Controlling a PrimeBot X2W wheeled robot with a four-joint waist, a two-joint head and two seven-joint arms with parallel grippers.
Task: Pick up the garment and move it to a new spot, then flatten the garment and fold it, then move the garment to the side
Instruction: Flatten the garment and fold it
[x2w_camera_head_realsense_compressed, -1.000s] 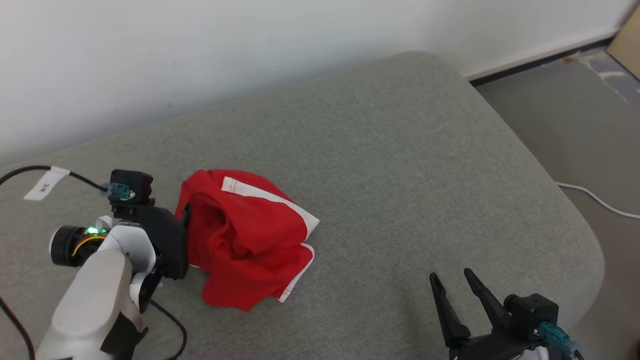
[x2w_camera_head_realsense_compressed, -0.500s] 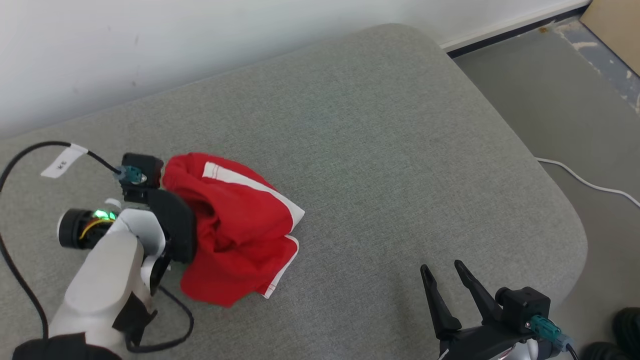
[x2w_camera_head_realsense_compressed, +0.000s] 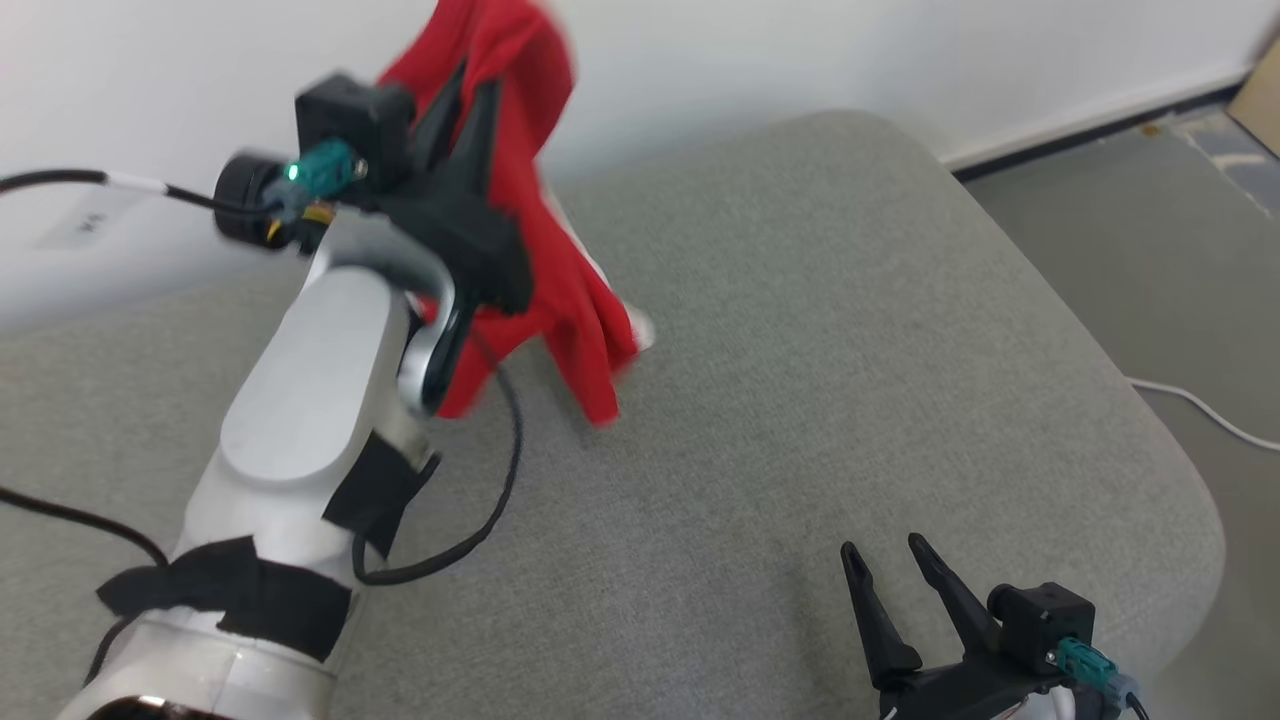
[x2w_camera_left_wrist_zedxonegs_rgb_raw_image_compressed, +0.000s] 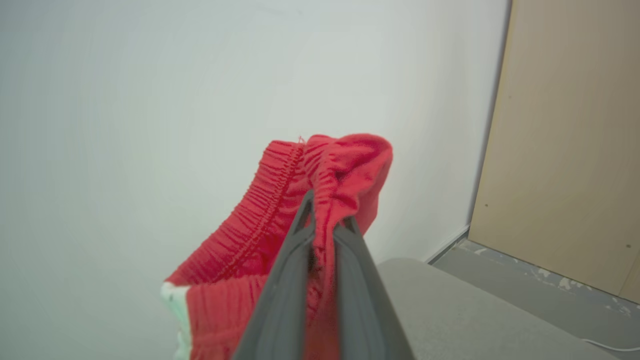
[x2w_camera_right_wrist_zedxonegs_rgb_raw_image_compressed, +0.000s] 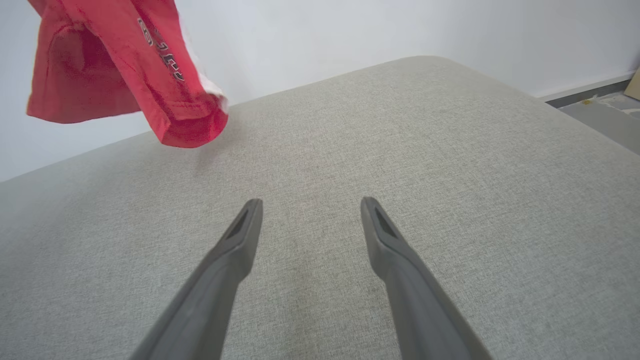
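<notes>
The garment (x2w_camera_head_realsense_compressed: 560, 270) is a pair of red shorts with white trim, hanging in the air above the grey cushion (x2w_camera_head_realsense_compressed: 800, 350). My left gripper (x2w_camera_head_realsense_compressed: 470, 85) is raised high at the upper left and is shut on the elastic waistband (x2w_camera_left_wrist_zedxonegs_rgb_raw_image_compressed: 320, 170); the cloth bunches over both fingertips. From the right wrist view the garment (x2w_camera_right_wrist_zedxonegs_rgb_raw_image_compressed: 115, 65) dangles at the upper left, its lower hem just above the cushion (x2w_camera_right_wrist_zedxonegs_rgb_raw_image_compressed: 400, 150). My right gripper (x2w_camera_head_realsense_compressed: 885, 560) stays low at the lower right, open, fingers (x2w_camera_right_wrist_zedxonegs_rgb_raw_image_compressed: 240, 235) apart over bare cushion (x2w_camera_right_wrist_zedxonegs_rgb_raw_image_compressed: 310, 220).
A white wall rises behind the cushion. Grey floor (x2w_camera_head_realsense_compressed: 1150, 230) lies to the right with a white cable (x2w_camera_head_realsense_compressed: 1200, 410) on it. A tan board (x2w_camera_left_wrist_zedxonegs_rgb_raw_image_compressed: 570, 140) leans by the wall. A black cable (x2w_camera_head_realsense_compressed: 490, 500) loops from my left arm.
My left gripper closed on the garment and lifted it off the cushion, high toward the wall. The head camera shifted. The right gripper stayed open in place.
</notes>
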